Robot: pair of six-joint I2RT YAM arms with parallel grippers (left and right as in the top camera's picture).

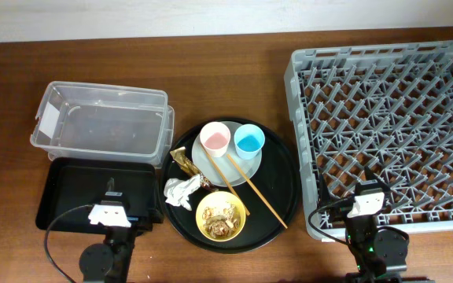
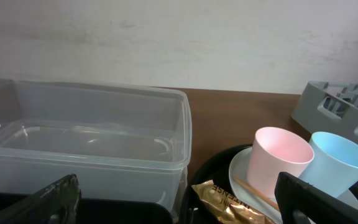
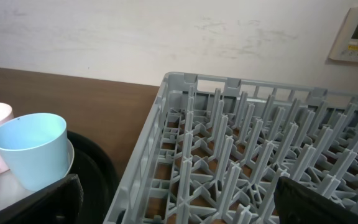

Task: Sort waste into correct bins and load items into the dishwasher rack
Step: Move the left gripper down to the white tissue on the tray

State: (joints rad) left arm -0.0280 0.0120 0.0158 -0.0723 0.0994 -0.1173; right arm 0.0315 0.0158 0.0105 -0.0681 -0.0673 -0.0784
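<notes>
left wrist view.
- my left fingers (image 2: 48, 202): spread wide, nothing between them.
- clear tub (image 2: 104, 165): ahead and to the left, upright, nothing seen inside.
- pink cup (image 2: 281, 158) and blue cup (image 2: 340, 165): ahead and to the right, upright, side by side on the pale plate (image 2: 240, 174).
- gold-brown wrapper (image 2: 229, 202): just beside the plate's near edge.

right wrist view.
- my right fingers (image 3: 319, 199): spread wide, holding nothing.
- dishwasher rack (image 3: 247, 155): ahead and to the right, pegs bare.
- blue cup: off to the left, over the round black tray (image 3: 98, 165).

overhead view.
- round black tray: between my two arms.
- on it, far side: the plate with both cups.
- on it, left edge: the wrapper and the crumpled tissue (image 1: 181, 190).
- on it, near side: the yellow bowl (image 1: 204, 224), holding food scraps (image 1: 221, 222).
- two chopsticks (image 1: 258, 195): long axes slanting from the plate at far left to near right, one reaching toward the bowl.
- black tray (image 1: 69, 189): under my left arm, nothing seen in it, with the tub just behind.
- rack: holds nothing.

judgement.
- the tissue and wrapper lie to the right of my left fingers, much nearer them than my right, so the waste and the bins suit the left arm.
- the chopsticks' near ends point toward my right arm, which stands at the rack.
</notes>
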